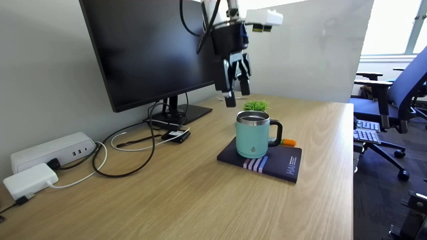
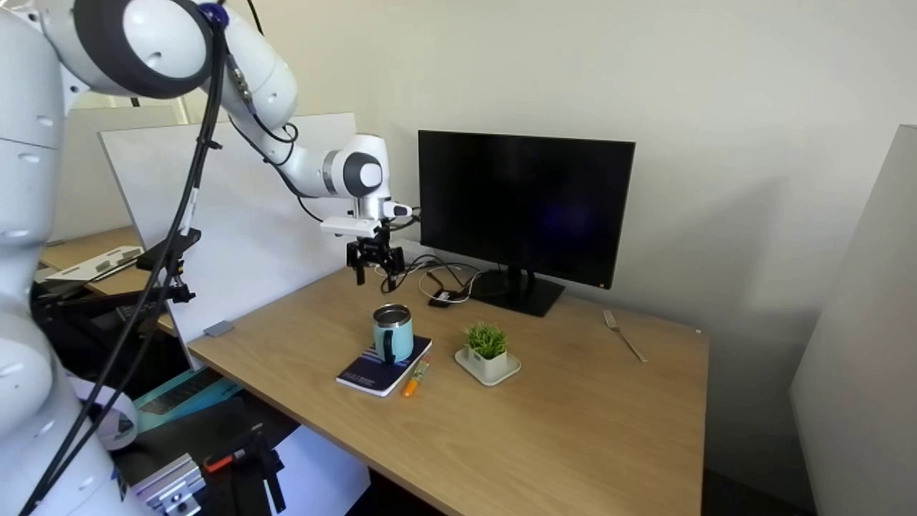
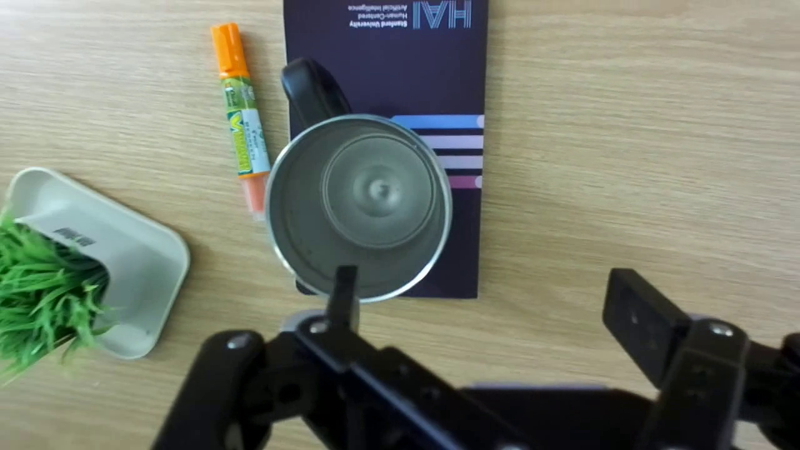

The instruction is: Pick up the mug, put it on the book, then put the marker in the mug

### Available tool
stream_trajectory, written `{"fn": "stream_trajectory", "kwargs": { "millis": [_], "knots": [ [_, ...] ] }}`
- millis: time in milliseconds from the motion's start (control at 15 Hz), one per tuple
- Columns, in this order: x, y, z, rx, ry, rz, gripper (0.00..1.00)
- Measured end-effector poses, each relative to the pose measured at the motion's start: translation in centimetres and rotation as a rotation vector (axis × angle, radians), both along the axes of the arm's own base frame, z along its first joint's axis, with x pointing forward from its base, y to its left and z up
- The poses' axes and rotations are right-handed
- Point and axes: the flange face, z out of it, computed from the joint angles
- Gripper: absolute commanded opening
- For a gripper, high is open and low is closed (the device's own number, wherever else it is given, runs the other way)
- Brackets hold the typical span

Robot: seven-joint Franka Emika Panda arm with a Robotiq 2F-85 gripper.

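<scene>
Upright on the dark navy book stands the teal mug, its black handle out to the side. Seen from above in the wrist view, the mug has nothing inside. An orange-capped marker lies on the table alongside the book; the mug partly hides the marker in an exterior view. My gripper hangs higher than the mug rim, apart from it. In the wrist view the gripper is wide open with the mug's edge, a strip of the book and bare tabletop between its fingers; one fingertip overlaps the mug's rim in the picture.
A small potted plant sits on a pale tray near the marker. A monitor stands at the back, with loose cables by its base. A fork lies farther off. White power units rest along the wall.
</scene>
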Motion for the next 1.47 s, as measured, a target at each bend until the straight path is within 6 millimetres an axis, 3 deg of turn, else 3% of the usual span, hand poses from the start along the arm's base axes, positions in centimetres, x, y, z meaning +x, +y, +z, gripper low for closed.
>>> {"fn": "stream_trajectory", "kwargs": {
  "millis": [133, 333, 467, 600, 867, 1000, 1133, 1267, 1467],
  "knots": [
    [-1.2, 0.0, 4.5, -0.031, -0.026, 0.004, 1.00],
    [-4.6, -1.0, 10.7, -0.079, -0.036, 0.029, 1.00],
    [-7.3, -2.7, 14.0, -0.103, -0.036, 0.076, 1.00],
    [-9.5, -5.9, 16.2, -0.113, -0.039, 0.114, 1.00],
    [-10.8, -16.1, 16.9, -0.104, -0.010, 0.098, 1.00],
    [-10.3, -21.3, 16.0, -0.085, 0.016, 0.023, 1.00],
    [-9.5, -25.2, 14.5, -0.059, 0.036, -0.069, 1.00],
    [-8.9, -26.7, 13.0, -0.047, 0.061, -0.116, 1.00],
    [-9.0, -26.1, 13.4, -0.049, 0.052, -0.103, 1.00]
  ]
}}
